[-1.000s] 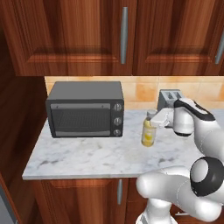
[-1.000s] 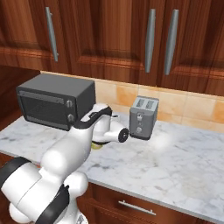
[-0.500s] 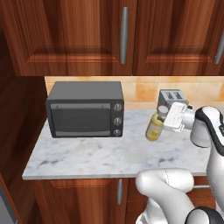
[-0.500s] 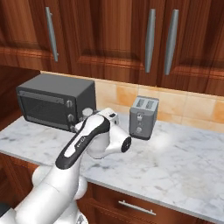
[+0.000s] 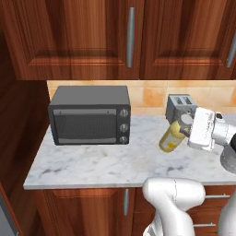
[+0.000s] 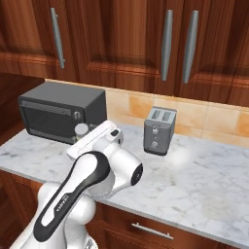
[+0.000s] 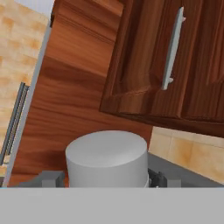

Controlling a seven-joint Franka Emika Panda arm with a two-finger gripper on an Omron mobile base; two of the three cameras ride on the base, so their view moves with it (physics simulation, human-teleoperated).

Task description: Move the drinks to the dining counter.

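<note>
The yellow bottle [image 5: 171,138] is held in the gripper [image 5: 188,129], clamped near its white cap [image 7: 107,158], and is carried tilted above the kitchen counter [image 5: 106,166], clear of the marble, just in front of the toaster [image 5: 179,106] and to the right of the toaster oven [image 5: 90,115]. In the hand view the cap is seen set between the two finger tips, so the grasp is judged to sit high on the bottle, close to the neck.

Several risks are judged from here. Because the bottle is gripped near its top and hangs slanted, it could be swung or slipped out of the pads if the arm is turned fast or the base is driven off abruptly. The toaster stands close behind the bottle, so it could be struck and pushed if the wrist is rotated toward the backsplash. The wooden cabinets [image 5: 133,37] hang above the toaster, and a high lift could bring the hand against them. The dining counter is not visible in these views, so a long carry is expected, during which a loose hold would be exposed.
</note>
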